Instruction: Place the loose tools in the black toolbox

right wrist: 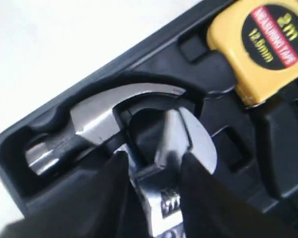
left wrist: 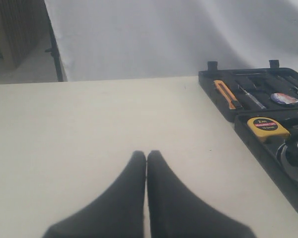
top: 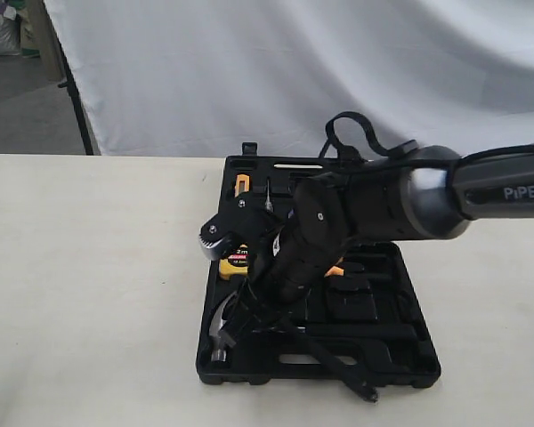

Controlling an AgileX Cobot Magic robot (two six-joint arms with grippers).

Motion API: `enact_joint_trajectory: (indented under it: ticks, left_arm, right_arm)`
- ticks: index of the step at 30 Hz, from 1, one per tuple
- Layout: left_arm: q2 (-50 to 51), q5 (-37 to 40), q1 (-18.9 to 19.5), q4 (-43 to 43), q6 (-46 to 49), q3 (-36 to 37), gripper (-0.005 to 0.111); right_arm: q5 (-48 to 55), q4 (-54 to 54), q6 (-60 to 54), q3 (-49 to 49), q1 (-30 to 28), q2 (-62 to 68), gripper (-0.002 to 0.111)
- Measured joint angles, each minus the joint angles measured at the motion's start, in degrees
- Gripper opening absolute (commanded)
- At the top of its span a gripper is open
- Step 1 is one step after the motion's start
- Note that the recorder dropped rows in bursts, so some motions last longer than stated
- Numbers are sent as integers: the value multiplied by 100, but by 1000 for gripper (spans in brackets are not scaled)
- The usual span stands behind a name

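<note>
**Wrench pinched at the neck, over the open case**

Gripping with the right fingers (right wrist: pixel 104 198), partway closed, one pad against each flank of the adjustable wrench (right wrist: pixel 176 144) just behind its silver jaw. Probably head-heavy, rigid, and slick on the bare steel. Better taken on the black handle, trailing back from the fingers and out over the case rim. Just ahead of the fingertips, claw hammer (right wrist: pixel 97 116) already seated in its recess of the black toolbox (right wrist: pixel 154 64). Touching the wrench jaw or merely overlapping it: cannot tell. Farther out, yellow tape measure (right wrist: pixel 260 42). Well apart from all that, left fingers (left wrist: pixel 129 193) pressed together on nothing, above the counter (left wrist: pixel 89 124).
</note>
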Motion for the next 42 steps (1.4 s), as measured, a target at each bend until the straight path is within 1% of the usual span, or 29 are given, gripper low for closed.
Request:
enact_joint_trajectory:
  ticks: [4, 10, 17, 24, 27, 30, 32, 33, 36, 38, 39, 41, 42]
  left_arm:
    - [0, 0, 0, 0, 0, 0, 1]
    - [0, 0, 0, 0, 0, 0, 1]
    - [0, 0, 0, 0, 0, 0, 1]
    - [0, 0, 0, 0, 0, 0, 1]
    - [0, 0, 0, 0, 0, 0, 1]
    - [0, 0, 0, 0, 0, 0, 1]
    - [0, 0, 0, 0, 0, 0, 1]
    - [0, 0, 0, 0, 0, 0, 1]
    - [0, 0, 0, 0, 0, 0, 1]
    - [0, 0, 0, 0, 0, 0, 1]
    - [0, 0, 0, 0, 0, 0, 1]
    - [0, 0, 0, 0, 0, 0, 1]
    - [0, 0, 0, 0, 0, 0, 1]
  right_arm:
    - [23, -69, 1, -8, -10, -186, 0]
    - [67, -492, -25, 4, -21, -430, 0]
    - [57, -580, -25, 4, -21, -306, 0]
    - [48, -651, -108, -29, 122, -218, 0]
    - [160, -618, -355, -38, 231, -137, 0]
    - [474, -651, -979, -1, 421, 67, 0]
    - [498, -798, -1291, -12, 539, 77, 0]
    - [509, -1132, -1473, -22, 654, 100, 0]
    - [536, -1483, -1533, -35, 728, 110, 1]
    - [549, -1544, -1444, -35, 728, 110, 13]
    - [549, -1558, -1410, -35, 728, 110, 23]
    - [549, -1606, -1331, -46, 728, 87, 54]
    - [560, -1620, -1226, -46, 728, 26, 59]
